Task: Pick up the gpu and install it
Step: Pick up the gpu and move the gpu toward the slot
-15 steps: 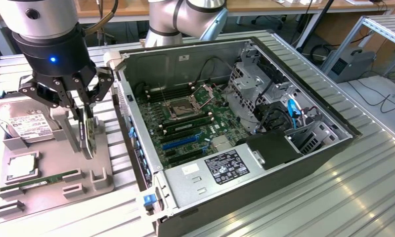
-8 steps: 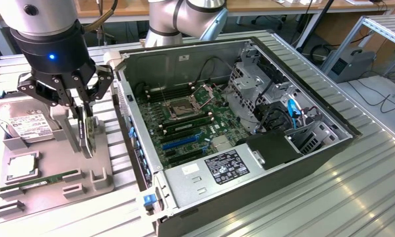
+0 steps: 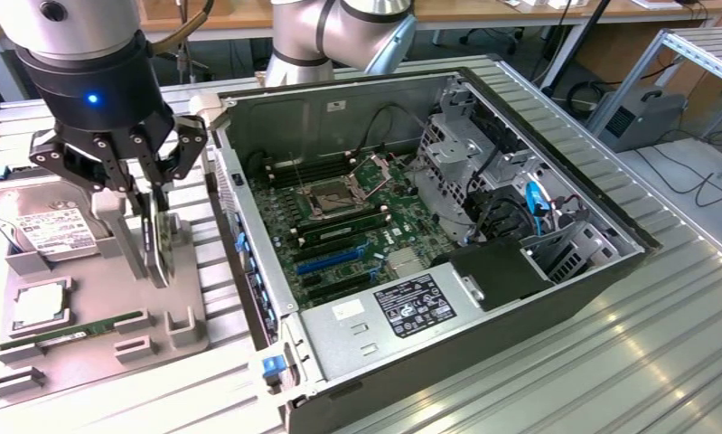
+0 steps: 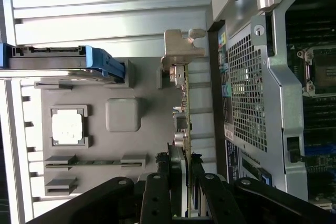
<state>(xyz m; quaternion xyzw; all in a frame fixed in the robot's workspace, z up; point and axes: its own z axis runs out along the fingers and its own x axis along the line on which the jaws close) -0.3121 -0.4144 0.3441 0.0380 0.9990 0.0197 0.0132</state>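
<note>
We are looking at a ribbed metal counter (image 3: 650,362) that is carrying an open computer case (image 3: 313,113), lying on its side with the panel off so that the green motherboard (image 3: 336,226) is facing up and is reachable from above. The silver and black robot arm (image 3: 78,54) is reaching down at the exterior view's left, beside the case and not over it.

Under the arm a matte grey moulded tray (image 3: 96,339) is sitting on the counter, its pockets and slots shaped to keep each part in a known place for picking. A boxy silver hard drive (image 3: 42,221) with a white label is resting in the far pocket.

The gpu (image 3: 158,237) is hanging upright from the gripper above the tray, just beside the case wall, its thin top edge held in a grip from above. In the wrist view it is showing edge-on, a slim green board with a bent silver bracket (image 4: 181,51) at its far end.

The black gripper (image 3: 129,185) is straddling that top edge, its fingers (image 4: 176,166) drawn in narrow and, we are judging, pinching the card's two flat faces. The card is out of its slot, already lifted.

A square processor chip (image 3: 38,307) and a narrow green memory stick (image 3: 78,330) are lying in nearer pockets.
</note>
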